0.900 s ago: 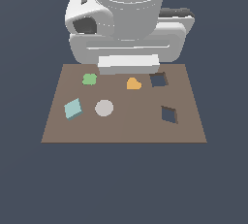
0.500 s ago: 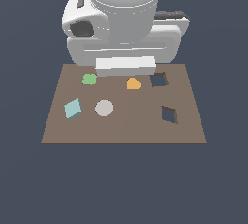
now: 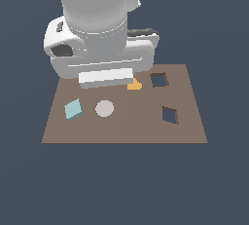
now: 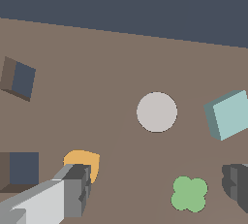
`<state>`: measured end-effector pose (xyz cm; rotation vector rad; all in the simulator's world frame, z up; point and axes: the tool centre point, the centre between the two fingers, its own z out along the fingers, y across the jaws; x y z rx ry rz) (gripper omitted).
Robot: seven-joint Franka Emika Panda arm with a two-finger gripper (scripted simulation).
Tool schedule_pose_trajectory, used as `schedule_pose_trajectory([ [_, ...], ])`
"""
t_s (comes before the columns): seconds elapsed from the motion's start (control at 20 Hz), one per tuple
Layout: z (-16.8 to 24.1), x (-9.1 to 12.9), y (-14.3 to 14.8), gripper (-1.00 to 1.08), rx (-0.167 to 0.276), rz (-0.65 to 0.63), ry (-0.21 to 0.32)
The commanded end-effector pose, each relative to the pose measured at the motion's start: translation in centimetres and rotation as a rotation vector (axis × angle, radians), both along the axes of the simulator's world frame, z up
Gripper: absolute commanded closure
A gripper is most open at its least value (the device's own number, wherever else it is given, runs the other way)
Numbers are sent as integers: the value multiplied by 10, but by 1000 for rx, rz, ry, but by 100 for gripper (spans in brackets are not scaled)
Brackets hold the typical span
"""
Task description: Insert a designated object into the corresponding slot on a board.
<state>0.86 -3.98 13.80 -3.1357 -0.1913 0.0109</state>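
The small pale teal square block (image 3: 73,109) lies flat on the brown rectangular board (image 3: 121,131), just beside the grey disc (image 3: 104,108). Jaws spread, empty. It looks light, rigid; take hold across opposite flat edges.

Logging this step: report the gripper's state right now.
Gripper: open, holding nothing; its fingers straddle the green piece.
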Motion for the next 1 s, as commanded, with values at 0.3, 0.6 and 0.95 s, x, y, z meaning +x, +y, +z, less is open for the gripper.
schedule_pose_trajectory([
  [0.3, -42, 13, -60, -92, 0, 117, -3],
  [0.6, -68, 25, -95, -92, 1, 188, -5],
  [0.95, -85, 37, -118, -92, 1, 237, -7],
])
